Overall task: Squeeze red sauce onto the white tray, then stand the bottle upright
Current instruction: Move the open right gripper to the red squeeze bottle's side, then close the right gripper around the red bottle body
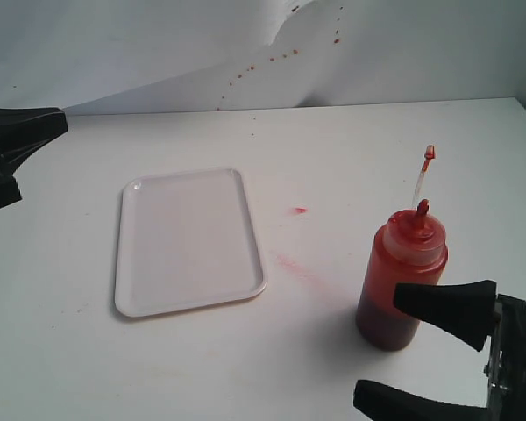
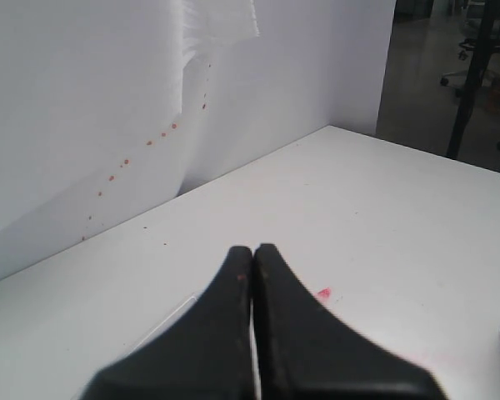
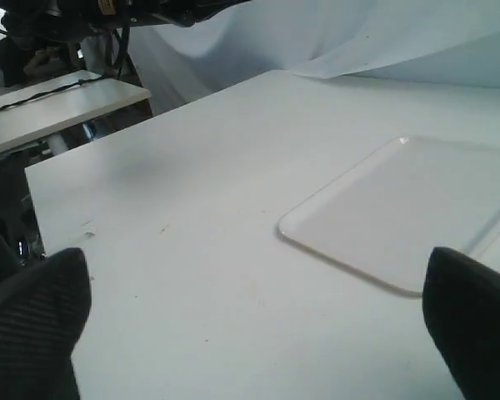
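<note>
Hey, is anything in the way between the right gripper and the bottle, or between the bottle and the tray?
Nothing visible. The open right gripper is close beside the bottle, and between bottle and tray there is only table with flat pinkish smears.

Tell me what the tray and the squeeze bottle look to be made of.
The white tray looks like smooth moulded plastic with a semi-gloss finish: there is a soft highlight at its rounded corner, and the low rim is formed in one piece. The bottle seems to be soft translucent plastic: the red sauce shows darkly through its wall. Its cap is paler, probably plastic too.
</note>
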Robot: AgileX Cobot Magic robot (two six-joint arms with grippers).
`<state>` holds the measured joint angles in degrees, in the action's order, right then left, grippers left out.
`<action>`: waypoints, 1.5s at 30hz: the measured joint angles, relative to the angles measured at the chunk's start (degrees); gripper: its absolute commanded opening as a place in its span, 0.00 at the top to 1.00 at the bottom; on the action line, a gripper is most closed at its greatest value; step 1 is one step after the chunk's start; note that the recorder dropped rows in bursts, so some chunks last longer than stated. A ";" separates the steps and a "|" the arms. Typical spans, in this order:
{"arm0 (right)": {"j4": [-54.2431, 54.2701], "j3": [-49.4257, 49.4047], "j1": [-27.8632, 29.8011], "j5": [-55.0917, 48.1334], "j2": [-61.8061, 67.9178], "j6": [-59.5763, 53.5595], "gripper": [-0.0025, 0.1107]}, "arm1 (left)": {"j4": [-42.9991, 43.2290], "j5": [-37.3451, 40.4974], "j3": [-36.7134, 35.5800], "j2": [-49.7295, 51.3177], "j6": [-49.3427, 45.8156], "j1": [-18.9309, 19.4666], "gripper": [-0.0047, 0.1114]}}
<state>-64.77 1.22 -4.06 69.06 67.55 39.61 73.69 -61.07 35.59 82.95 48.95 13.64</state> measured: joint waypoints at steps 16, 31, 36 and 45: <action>25.15 0.00 0.00 -34.40 0.00 -8.37 0.05 | 0.00 0.05 0.00 0.00 0.00 0.00 0.96; 30.51 5.15 0.00 -30.93 8.52 -20.60 0.05 | 0.00 0.14 0.00 0.00 0.00 0.00 0.96; 27.97 8.07 0.00 -24.95 18.00 -20.64 0.05 | 0.00 0.14 0.00 0.00 0.00 0.00 0.96; 24.62 13.93 0.00 -11.97 30.31 -20.86 0.05 | 0.00 0.14 0.00 0.00 -0.10 0.00 0.96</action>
<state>-40.16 15.15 -4.06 57.09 97.86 18.75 73.69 -60.93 35.59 82.95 48.84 13.64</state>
